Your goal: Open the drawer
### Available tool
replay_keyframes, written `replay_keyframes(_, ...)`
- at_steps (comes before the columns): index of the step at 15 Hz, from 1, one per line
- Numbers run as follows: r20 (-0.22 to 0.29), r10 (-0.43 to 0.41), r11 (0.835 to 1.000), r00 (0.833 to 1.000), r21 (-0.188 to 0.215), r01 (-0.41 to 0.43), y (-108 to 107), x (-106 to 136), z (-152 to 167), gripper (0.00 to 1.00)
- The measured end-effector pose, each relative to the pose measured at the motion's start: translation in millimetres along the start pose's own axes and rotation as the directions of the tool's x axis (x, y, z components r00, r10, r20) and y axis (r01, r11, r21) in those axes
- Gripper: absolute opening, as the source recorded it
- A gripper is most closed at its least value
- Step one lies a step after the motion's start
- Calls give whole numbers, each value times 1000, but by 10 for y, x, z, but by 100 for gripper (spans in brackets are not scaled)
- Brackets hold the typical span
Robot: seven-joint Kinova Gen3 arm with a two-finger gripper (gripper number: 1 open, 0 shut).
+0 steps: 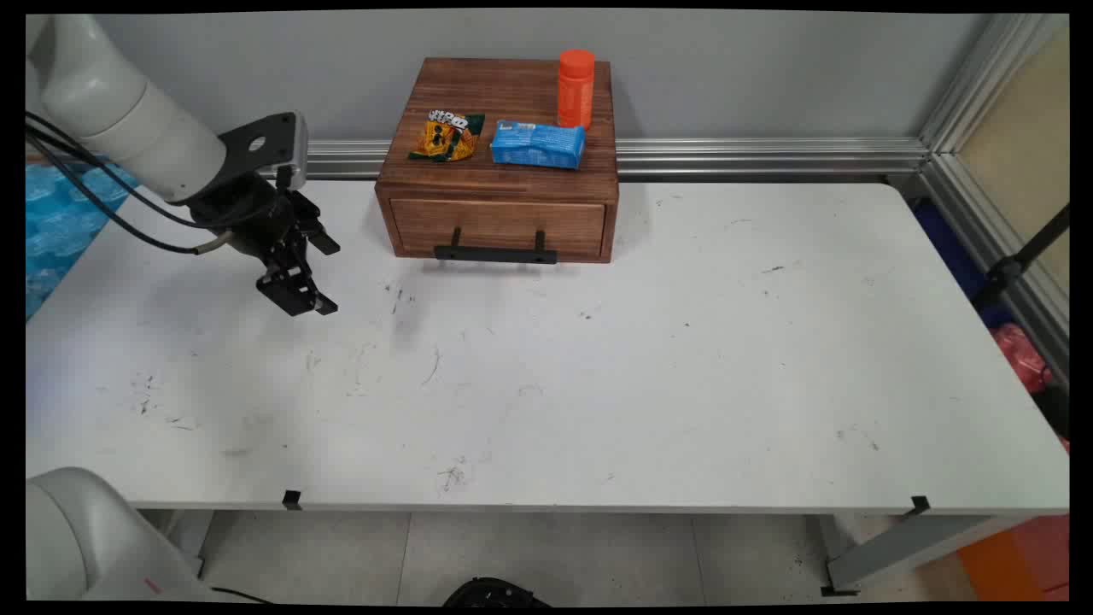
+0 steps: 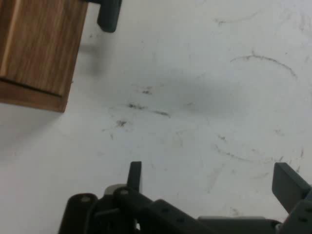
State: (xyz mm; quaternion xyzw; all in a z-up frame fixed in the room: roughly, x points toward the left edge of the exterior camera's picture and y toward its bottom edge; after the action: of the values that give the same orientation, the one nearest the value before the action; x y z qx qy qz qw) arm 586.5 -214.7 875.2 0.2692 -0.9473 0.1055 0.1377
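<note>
My gripper (image 1: 327, 278) hangs open and empty a little above the white table (image 1: 598, 367), left of a small wooden drawer box (image 1: 499, 162). In the hand view the gripper (image 2: 209, 178) shows two fingers spread wide over scuffed bare table, with the box's corner (image 2: 36, 51) at upper left and one end of its black handle (image 2: 108, 14) at the top. The drawer is closed, its black handle (image 1: 495, 253) facing the near side. On top of the box lie a yellow-orange snack bag (image 1: 444, 137), a blue packet (image 1: 538, 143) and an upright orange bottle (image 1: 575, 88).
A metal rail (image 1: 768, 155) runs along the wall behind the table. Blue material (image 1: 60, 213) lies off the table's left edge. A metal frame and red items (image 1: 1020, 354) stand beyond the right edge.
</note>
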Motion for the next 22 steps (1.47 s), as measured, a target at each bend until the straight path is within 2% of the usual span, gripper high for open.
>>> replay_keyframes(8, 14, 7, 1000, 1000, 14, -8, -58, 119, -24, 100)
replay_keyframes(14, 8, 6, 999, 1000, 40, -7, -65, 381, -77, 100)
replay_keyframes(18, -19, 9, 998, 1000, 61, -8, -80, 644, -66, 100)
replay_keyframes(22, -75, 15, 997, 997, 80, -9, -126, 950, 72, 100)
